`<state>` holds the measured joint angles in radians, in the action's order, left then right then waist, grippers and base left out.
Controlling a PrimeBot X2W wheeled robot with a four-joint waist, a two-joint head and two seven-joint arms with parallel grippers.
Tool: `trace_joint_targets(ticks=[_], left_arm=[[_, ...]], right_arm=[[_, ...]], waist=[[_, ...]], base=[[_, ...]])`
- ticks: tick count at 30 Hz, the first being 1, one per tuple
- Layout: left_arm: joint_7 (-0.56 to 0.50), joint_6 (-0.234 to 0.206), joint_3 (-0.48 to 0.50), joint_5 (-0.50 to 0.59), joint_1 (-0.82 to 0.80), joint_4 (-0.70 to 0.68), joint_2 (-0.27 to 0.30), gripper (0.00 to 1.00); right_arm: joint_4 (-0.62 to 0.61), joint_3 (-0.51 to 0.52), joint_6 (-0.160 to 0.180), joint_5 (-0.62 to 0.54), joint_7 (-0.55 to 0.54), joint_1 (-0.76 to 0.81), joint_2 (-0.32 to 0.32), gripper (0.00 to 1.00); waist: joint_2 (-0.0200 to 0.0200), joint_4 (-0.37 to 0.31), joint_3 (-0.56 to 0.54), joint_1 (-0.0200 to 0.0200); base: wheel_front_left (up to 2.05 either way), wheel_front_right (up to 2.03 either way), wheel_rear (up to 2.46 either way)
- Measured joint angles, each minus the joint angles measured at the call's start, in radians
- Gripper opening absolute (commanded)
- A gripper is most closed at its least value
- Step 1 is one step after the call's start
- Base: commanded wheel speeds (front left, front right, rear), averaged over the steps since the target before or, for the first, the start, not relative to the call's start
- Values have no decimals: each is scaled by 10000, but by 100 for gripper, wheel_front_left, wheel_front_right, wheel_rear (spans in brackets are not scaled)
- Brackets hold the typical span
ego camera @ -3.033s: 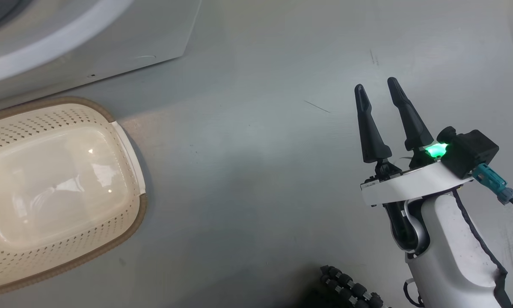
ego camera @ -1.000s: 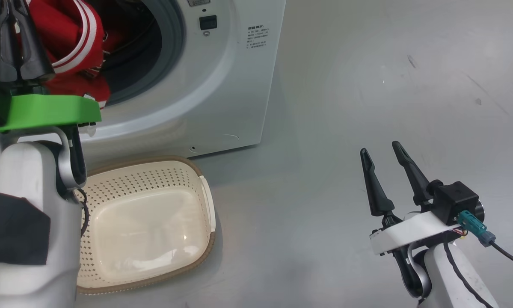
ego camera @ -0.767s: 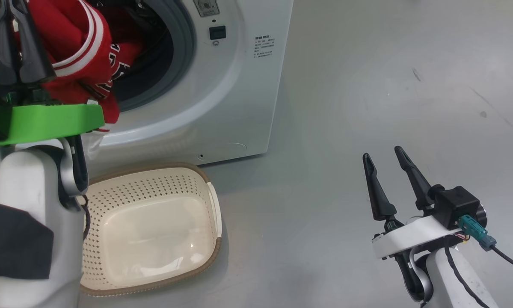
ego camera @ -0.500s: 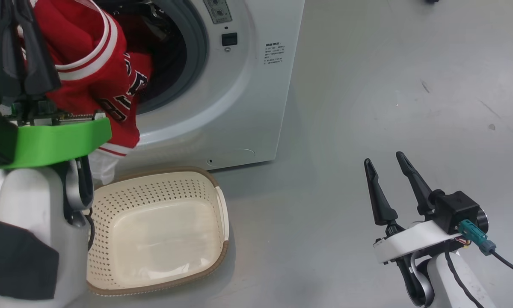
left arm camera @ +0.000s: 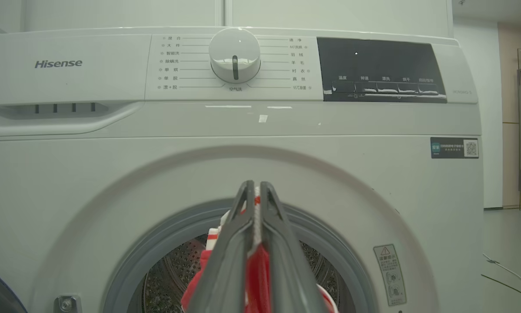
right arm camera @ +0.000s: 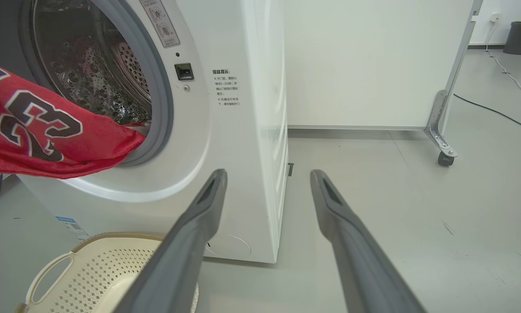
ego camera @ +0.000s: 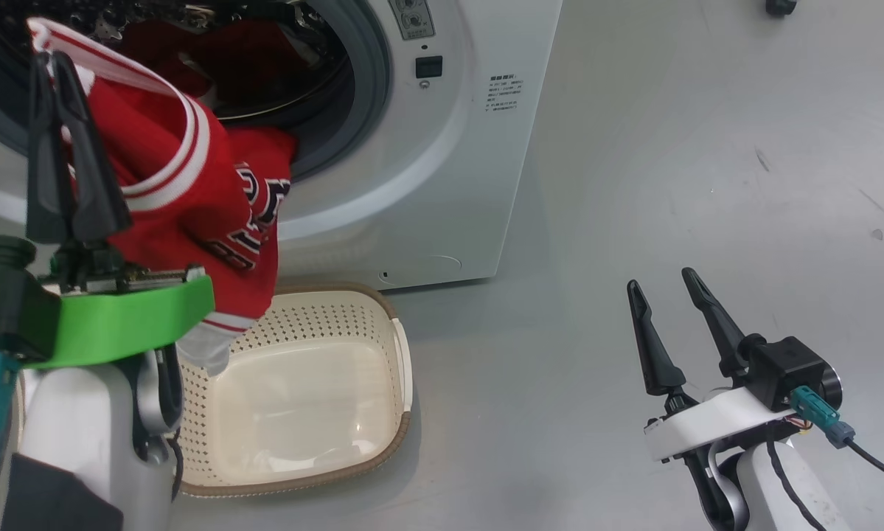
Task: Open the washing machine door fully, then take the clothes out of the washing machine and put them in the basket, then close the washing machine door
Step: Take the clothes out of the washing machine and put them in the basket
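Red cloth is pinched between the 2 fingers of your left gripper (ego camera: 51, 63), which are clamped together on the white-striped trim of the jersey (ego camera: 191, 199). Your right gripper (ego camera: 659, 279) hangs over the bare floor (ego camera: 670, 147) well to the right. Its fingers are spread wide and hold nothing, the same as 1 second ago.

The change is in the jersey. 1 second ago most of it was already outside the round opening. Now it hangs a little further out, down the front of the washing machine (ego camera: 449, 184). Its lower hem dangles over the left rear corner of the basket (ego camera: 405, 369), which stands on the floor just in front of the machine and has nothing in it yet. The head camera has also shifted, so judge the move against the machine, not the picture edge.

Further back, 1 corner of the jersey still lies on the grey seal (ego camera: 371, 88) at the mouth of the steel drum (ego camera: 265, 81).

You are mid-transfer, I would say. That last corner has to come clear of the seal before you lower and release over the basket. Closing the door is still to come.
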<state>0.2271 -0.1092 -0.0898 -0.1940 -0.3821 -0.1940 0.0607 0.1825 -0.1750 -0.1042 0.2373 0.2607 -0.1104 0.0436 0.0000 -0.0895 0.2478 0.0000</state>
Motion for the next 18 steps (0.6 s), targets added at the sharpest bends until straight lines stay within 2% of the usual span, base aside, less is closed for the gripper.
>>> trace_joint_targets(ticks=[10, 18], left_arm=[[-692, -15, -217, -639, 1487, 740, -159, 0], [-909, -17, -242, -1058, 1741, 1893, -178, 0]], right_arm=[[-132, -54, -2, -23, 0, -15, 10, 100], [-253, -27, -23, -69, 0, -55, 8, 100]], waist=[[0, -1, 357, 0], [0, -43, 866, 0]], base=[[0, 0, 0], [0, 0, 0]])
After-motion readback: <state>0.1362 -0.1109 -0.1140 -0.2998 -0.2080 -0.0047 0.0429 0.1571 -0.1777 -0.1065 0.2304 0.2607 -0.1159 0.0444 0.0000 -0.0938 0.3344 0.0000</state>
